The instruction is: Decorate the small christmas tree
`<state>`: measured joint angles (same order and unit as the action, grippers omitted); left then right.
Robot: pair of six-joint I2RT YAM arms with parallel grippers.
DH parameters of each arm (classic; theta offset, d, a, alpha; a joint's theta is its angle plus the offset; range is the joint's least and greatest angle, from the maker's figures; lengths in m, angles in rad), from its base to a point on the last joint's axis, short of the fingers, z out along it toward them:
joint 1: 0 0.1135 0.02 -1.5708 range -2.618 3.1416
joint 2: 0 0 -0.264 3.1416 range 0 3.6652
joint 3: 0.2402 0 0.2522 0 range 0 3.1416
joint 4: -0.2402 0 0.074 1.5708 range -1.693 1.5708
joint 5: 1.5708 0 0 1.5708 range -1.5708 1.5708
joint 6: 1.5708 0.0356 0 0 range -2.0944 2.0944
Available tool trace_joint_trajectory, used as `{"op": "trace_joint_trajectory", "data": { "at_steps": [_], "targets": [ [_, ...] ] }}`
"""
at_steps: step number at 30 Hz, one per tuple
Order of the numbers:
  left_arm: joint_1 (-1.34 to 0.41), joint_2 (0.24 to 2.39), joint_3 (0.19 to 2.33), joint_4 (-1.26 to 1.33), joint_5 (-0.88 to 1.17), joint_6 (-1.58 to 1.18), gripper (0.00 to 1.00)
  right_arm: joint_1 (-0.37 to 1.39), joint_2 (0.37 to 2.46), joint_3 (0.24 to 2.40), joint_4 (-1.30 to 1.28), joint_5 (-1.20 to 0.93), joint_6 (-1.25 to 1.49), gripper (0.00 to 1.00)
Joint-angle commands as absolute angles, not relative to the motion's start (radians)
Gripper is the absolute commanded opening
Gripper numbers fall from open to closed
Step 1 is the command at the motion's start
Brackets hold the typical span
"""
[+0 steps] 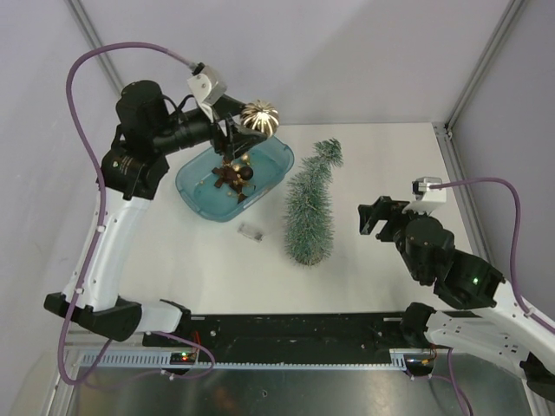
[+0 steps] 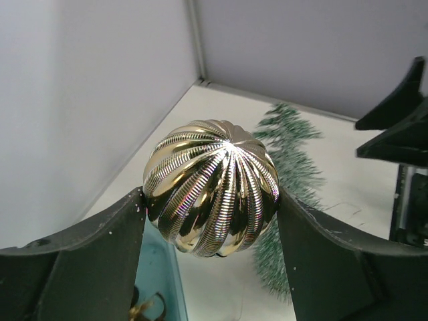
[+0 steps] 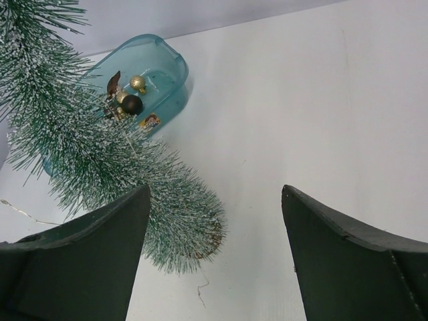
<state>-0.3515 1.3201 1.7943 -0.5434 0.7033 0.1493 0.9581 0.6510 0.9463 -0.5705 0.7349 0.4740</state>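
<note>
White table (image 1: 381, 165), matte. On it: teal tub (image 1: 192, 192) at far left; small christmas tree (image 1: 308, 208) just right of tub; small clear item (image 1: 251, 231) near front, between tub and tree.

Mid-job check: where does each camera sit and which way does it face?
Top external: above and behind the bases, looking down on the table; left arm and right arm show.
Left wrist: on the left gripper, facing past its gold bauble to a wall corner; both fingers show.
Right wrist: on the open right gripper, facing left toward the teal tub; both fingers show.
Shared: both wrist views catch the small christmas tree.
</note>
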Motion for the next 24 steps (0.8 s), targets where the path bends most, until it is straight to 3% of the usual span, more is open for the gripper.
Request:
{"op": "trace_joint_trajectory", "data": {
  "at_steps": [1, 14, 24],
  "targets": [
    [-0.412, 1.35, 1.877, -0.539, 0.769, 0.155, 0.37, 0.954, 0.673, 0.964, -0.557, 0.749, 0.48, 0.84],
    [-0.47, 1.39, 1.868, -0.539, 1.016, 0.022, 0.36, 0.908, 0.725, 0.932, -0.458, 0.714, 0.446, 0.84],
    [-0.504, 1.436, 1.849, -0.54, 1.042, 0.011, 0.36, 0.808, 0.746, 0.915, -0.37, 0.602, 0.414, 0.84]
  ]
}}
